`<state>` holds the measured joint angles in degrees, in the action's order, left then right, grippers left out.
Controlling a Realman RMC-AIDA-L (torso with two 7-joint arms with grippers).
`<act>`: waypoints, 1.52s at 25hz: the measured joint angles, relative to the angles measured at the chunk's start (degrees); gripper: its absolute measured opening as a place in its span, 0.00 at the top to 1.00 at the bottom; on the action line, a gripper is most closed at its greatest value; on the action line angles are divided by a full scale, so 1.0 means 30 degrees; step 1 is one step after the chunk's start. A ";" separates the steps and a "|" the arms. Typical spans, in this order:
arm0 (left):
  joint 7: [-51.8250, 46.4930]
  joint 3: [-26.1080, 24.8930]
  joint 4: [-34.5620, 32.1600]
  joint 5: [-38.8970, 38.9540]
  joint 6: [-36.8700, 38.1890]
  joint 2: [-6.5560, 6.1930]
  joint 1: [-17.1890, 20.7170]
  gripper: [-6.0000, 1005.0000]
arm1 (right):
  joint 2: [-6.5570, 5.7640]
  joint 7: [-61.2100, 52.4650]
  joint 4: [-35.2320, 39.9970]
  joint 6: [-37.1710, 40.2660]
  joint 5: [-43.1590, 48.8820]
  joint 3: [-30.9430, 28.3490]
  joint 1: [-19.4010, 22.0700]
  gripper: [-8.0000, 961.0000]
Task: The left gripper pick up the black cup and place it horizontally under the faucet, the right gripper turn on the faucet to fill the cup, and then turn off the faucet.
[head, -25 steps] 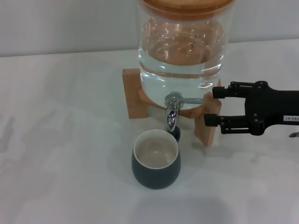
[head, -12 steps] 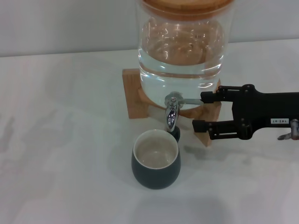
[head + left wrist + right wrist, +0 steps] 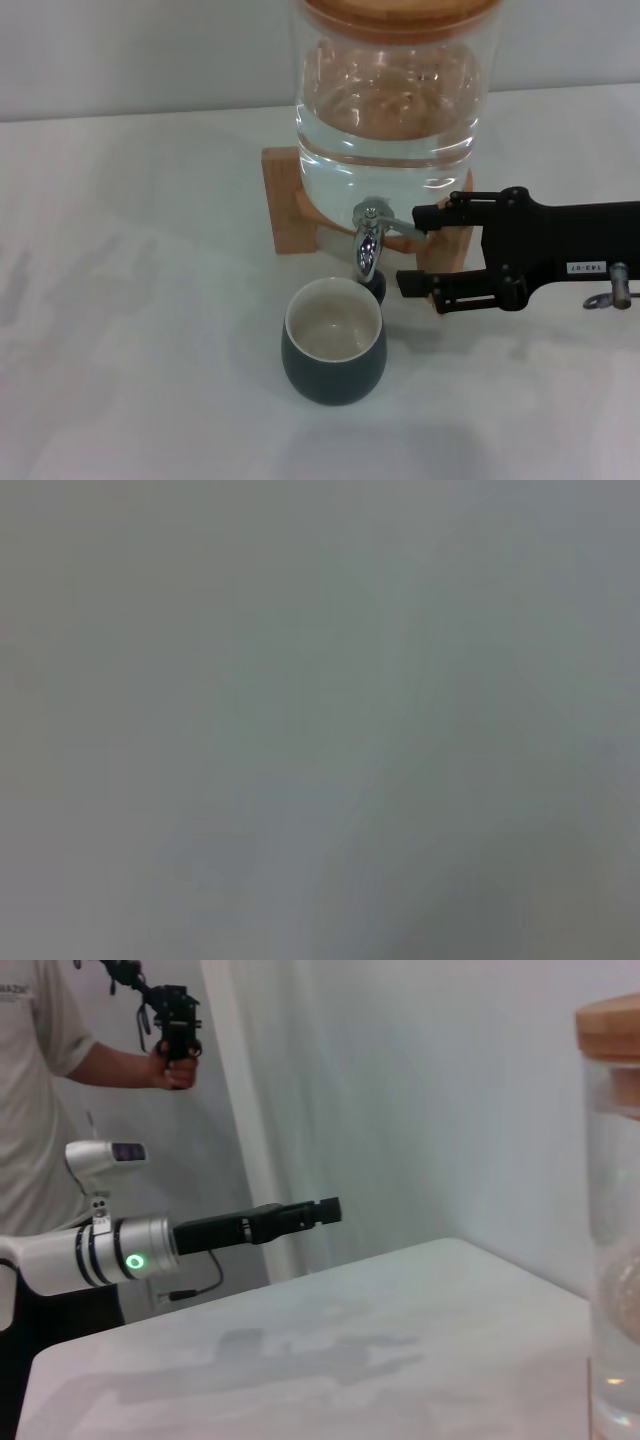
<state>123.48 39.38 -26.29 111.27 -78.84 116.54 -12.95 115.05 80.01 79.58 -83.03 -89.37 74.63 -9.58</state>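
Right tool [image 3: 412, 250] at the faucet [image 3: 368, 240], fingers spread around its lever.
Head view: black cup [image 3: 334, 341] upright on the counter [image 3: 130, 300] under the spout; dispenser [image 3: 390, 110] top cut off. Left wrist view: featureless grey. Right wrist view: left tool [image 3: 325, 1209] held off the counter's edge, its state unclear.

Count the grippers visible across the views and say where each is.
2. The right gripper sits open beside the faucet, its fingers either side of the lever, above the cup. The left gripper hovers off the table's far edge, parked.
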 joint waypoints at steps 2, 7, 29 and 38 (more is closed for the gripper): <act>0.0000 -0.0001 -0.0003 -0.0003 0.0019 0.0000 -0.0021 0.60 | 0.0000 -0.0120 0.0147 -0.0028 0.0000 0.0111 0.0003 0.18; -0.0001 0.0000 -0.0012 -0.0045 0.0124 -0.0001 -0.0108 0.60 | 0.0000 -0.0344 0.0481 -0.0081 0.0000 0.0483 0.0007 0.18; 0.0214 0.0000 -0.0020 -0.0113 0.0437 -0.0023 -0.0255 0.60 | -0.0015 -0.0419 0.0677 0.0418 -0.0007 0.0232 -0.0058 0.18; 0.0240 0.0000 -0.0023 -0.0080 0.0471 -0.0031 -0.0285 0.60 | -0.0033 -0.0417 0.1120 -0.0745 -0.0298 -0.2041 0.0340 0.18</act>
<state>124.21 39.38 -26.36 111.03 -77.42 116.45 -13.80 114.95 78.76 82.94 -85.27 -90.26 68.51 -8.56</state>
